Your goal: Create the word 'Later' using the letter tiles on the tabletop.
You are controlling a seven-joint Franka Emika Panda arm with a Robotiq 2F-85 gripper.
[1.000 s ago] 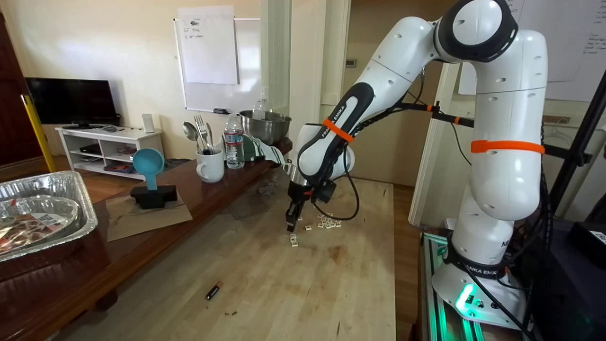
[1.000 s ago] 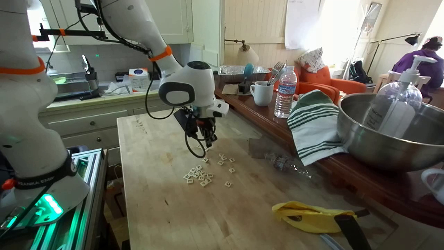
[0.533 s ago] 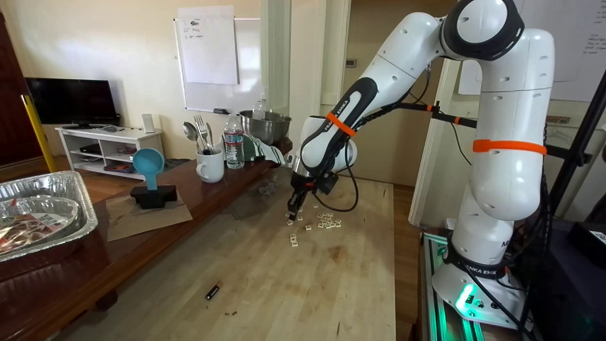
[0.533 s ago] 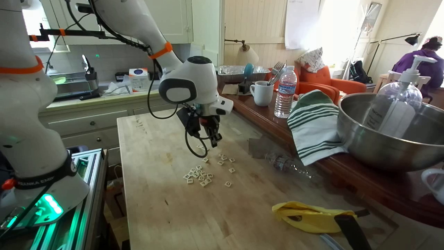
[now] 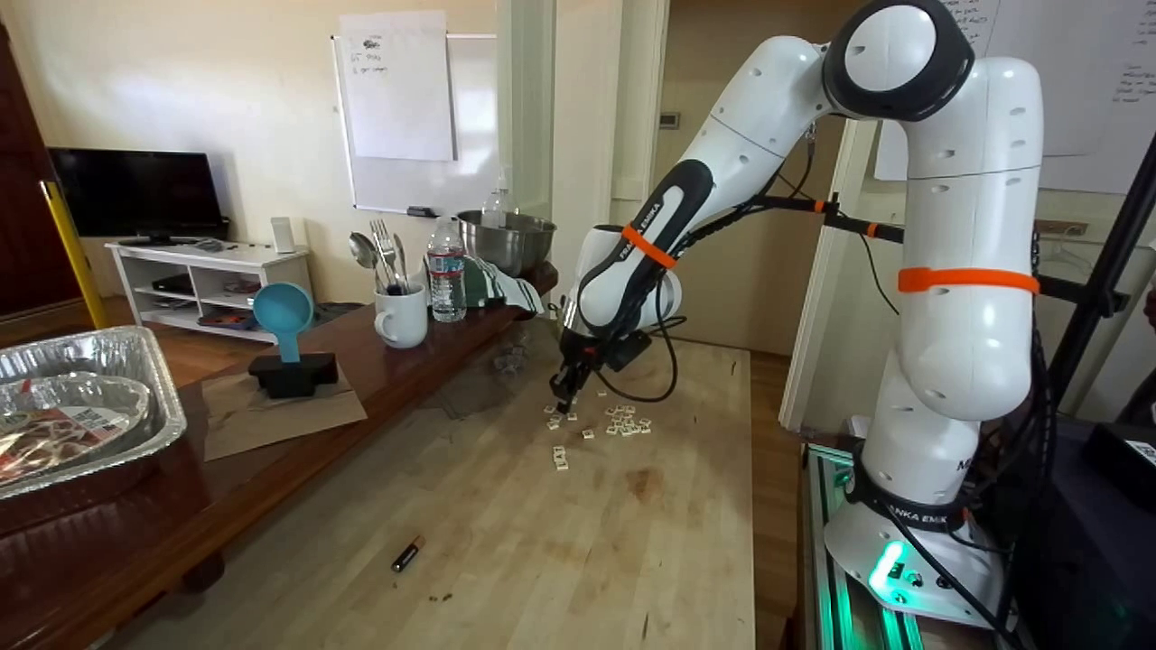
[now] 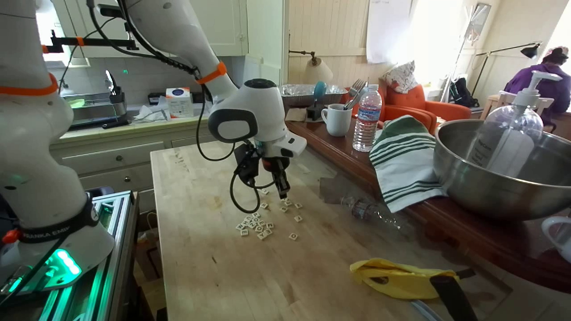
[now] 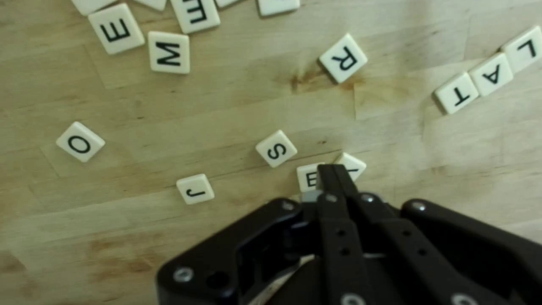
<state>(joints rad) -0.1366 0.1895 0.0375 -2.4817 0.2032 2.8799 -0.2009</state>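
Observation:
My gripper point(image 7: 332, 167) is shut, with nothing visible between its fingertips. In the wrist view it overlaps the right side of an E tile point(image 7: 307, 178) and part of a neighbouring tile point(image 7: 352, 163) whose letter is mostly hidden; I cannot tell whether it touches them. Tiles L point(image 7: 528, 47), A point(image 7: 492, 74) and T point(image 7: 456, 94) lie in a touching row. Loose nearby are R point(image 7: 343, 59), S point(image 7: 276, 149), J point(image 7: 195, 189) and O point(image 7: 80, 142). A denser tile cluster point(image 6: 255, 225) includes M point(image 7: 169, 52) and another E point(image 7: 116, 29). All rest on the tabletop point(image 5: 524, 551).
A battery point(image 5: 407, 553) lies on the tabletop. Away from the scattered tiles is a yellow object point(image 6: 397, 278) with a black strap. A raised dark wooden ledge point(image 5: 361, 424) runs alongside, bearing a mug point(image 6: 337, 120), a water bottle point(image 6: 368, 118), a towel point(image 6: 403, 160) and a metal bowl point(image 6: 490, 191).
My gripper has moved from beside the L-A-T row over to the loose tiles, staying at about the same height over the last half second. It stays shut throughout, and the tiles look unmoved.

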